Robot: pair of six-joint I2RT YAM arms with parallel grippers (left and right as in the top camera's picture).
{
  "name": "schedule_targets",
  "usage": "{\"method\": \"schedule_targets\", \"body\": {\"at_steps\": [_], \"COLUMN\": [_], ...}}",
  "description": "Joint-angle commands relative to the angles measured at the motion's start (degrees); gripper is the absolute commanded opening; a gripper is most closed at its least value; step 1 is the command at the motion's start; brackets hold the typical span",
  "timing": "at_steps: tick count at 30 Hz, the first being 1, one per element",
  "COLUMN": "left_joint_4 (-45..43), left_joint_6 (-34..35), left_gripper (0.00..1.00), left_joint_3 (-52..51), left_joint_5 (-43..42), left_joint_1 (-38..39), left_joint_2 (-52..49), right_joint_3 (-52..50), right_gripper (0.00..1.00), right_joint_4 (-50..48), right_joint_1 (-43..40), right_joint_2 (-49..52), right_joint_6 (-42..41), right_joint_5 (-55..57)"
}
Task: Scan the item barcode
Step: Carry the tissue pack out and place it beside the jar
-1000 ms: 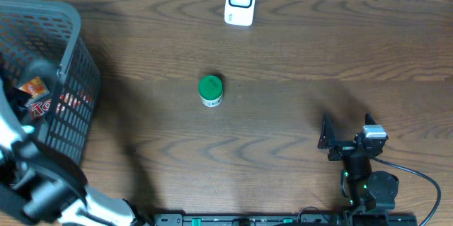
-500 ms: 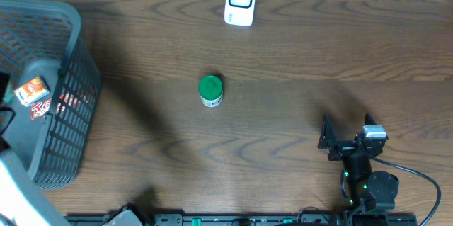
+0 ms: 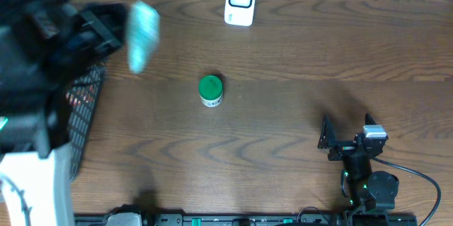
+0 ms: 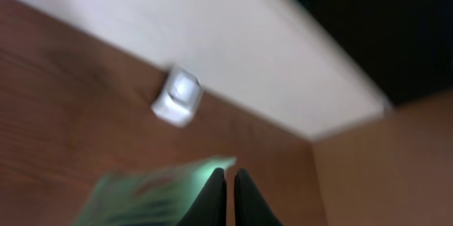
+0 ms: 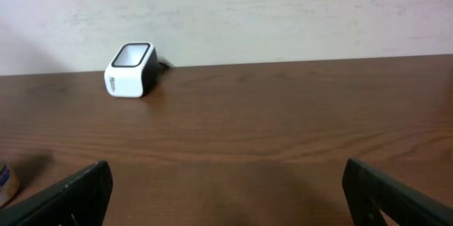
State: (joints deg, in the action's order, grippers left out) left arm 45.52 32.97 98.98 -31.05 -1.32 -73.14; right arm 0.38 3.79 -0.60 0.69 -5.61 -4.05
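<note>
The left claw [image 4: 228, 178] has its fingers pressed together. A pale green packet [image 4: 145, 196] lies right against them, on their left in the wrist view. It looks pinched there, held up off the table, but motion blur smears both and the frame cuts off the packet's lower part. No print or barcode can be made out on it.

Farther ahead of this claw and slightly left, well apart, the white scanner [image 4: 177, 97] stands at the far edge of the wood table [image 3: 297, 56], its outline soft. Overhead, the left arm is a dark smear covering most of the grey basket [image 3: 83, 109] behind the claw, so only a strip of mesh shows.

The right claw [image 5: 226, 183] is spread wide and holds nothing. Only its fingertips show, at the bottom corners. A green-lidded jar [image 3: 211, 89] is cut off to its near left.
</note>
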Motion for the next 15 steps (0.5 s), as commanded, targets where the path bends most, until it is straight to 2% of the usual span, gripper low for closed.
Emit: {"method": "schedule_targets", "body": {"at_steps": [1,7,12,15], "left_joint_4": [-1.3,-5.4,-3.9,-2.2], "left_joint_6": [0.4,0.3,-1.2,-2.9], "left_gripper": [0.08,0.07,0.08,0.08], "left_joint_3": [-0.4,-0.4,-0.4,-0.4], "left_joint_5": [3.2,5.6,15.5,18.1], "left_joint_1": [9.2,19.2,21.3,21.3], "left_joint_2": [-6.7,-18.0,-22.3,-22.1], "right_joint_3": [-0.1,-0.1,-0.1,-0.1], "right_gripper": [0.99,0.99,0.99,0.99], "right_joint_4": [0.2,0.2,0.2,0.2], "right_joint_1": [0.3,0.3,0.3,0.3], "right_joint_2": [-0.3,-0.3,-0.3,-0.3], "right_joint_6": [0.5,0.5,0.5,0.5], "right_joint_5": [0.1,0.1,0.1,0.1]}}
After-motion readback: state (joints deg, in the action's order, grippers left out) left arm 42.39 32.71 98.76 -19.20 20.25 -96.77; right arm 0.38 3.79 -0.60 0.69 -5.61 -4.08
